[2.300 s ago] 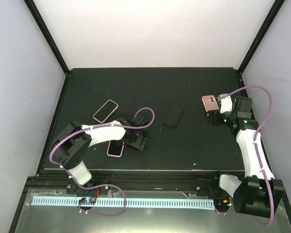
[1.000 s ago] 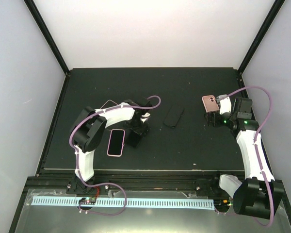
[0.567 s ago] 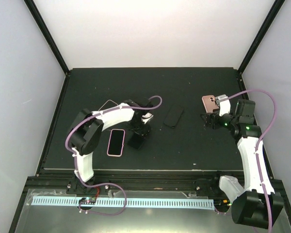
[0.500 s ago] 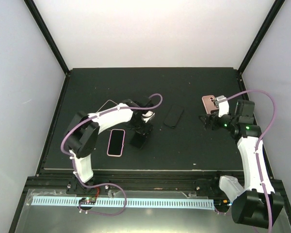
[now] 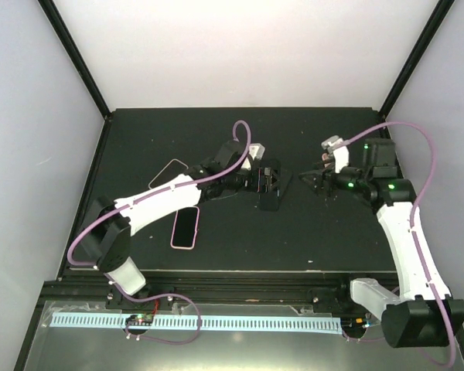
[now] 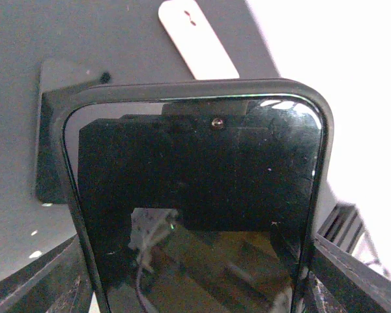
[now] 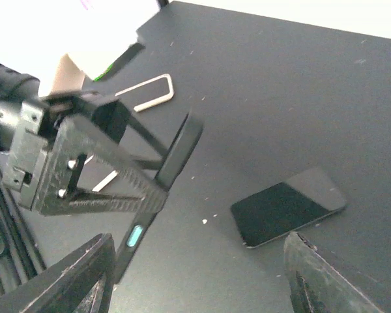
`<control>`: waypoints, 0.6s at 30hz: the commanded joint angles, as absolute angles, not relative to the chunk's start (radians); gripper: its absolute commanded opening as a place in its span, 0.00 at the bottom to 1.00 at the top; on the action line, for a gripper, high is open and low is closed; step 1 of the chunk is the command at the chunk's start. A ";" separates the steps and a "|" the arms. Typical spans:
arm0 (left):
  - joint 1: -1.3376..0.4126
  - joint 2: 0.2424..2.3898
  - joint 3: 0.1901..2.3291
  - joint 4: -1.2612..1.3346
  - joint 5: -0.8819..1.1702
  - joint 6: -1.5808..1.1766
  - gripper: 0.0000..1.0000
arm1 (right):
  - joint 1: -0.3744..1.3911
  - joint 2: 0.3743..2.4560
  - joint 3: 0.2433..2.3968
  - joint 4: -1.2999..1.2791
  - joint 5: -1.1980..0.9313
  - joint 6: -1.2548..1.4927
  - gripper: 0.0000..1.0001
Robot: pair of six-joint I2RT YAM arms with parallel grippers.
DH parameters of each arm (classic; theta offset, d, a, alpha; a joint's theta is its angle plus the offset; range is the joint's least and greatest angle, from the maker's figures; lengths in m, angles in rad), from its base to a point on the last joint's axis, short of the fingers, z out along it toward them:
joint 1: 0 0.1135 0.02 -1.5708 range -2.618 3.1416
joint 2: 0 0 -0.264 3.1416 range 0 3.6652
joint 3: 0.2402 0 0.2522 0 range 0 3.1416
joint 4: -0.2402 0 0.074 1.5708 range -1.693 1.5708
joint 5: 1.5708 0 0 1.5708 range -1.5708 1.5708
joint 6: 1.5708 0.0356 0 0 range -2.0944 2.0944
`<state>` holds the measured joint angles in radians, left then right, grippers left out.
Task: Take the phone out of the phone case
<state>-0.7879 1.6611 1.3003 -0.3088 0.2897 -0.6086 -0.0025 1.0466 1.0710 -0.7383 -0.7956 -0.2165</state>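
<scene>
Since my left claw [image 5: 267, 179] has the slim black phone in its matte black rubbery case [image 6: 195, 195] pinched by the long edges and held up off the dark matte table [image 5: 216, 131], I'd say we're at the hand-over bit. The phone is in the case and nothing is peeled yet. The screen faces my left wrist cam. From the right wrist cam it stands on edge, tilted, near but apart from another glossy black phone lying flat [image 7: 288, 205].

My right claw [image 5: 313, 179] is close by, fingers spread wide, holding and touching nothing.

Next move, imo: bring the right one in to bite a corner lip of the case, with the left gripping low so the case can flex. Clamping over phone and case together would probably just lock them.
</scene>
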 commanded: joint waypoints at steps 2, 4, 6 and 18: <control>-0.809 1.602 1.222 0.088 0.153 -0.944 0.37 | 0.164 1.073 1.045 -0.702 -0.634 -0.150 0.71; -0.825 1.615 1.250 0.070 0.110 -0.953 0.37 | 0.222 1.104 1.052 -0.706 -0.586 -0.140 0.71; -0.841 1.618 1.254 0.089 0.093 -0.958 0.39 | 0.279 1.143 1.059 -0.718 -0.547 -0.140 0.71; -0.879 1.529 1.154 0.151 -0.082 -0.997 0.34 | 0.407 1.233 1.076 -0.712 -0.490 -0.085 0.58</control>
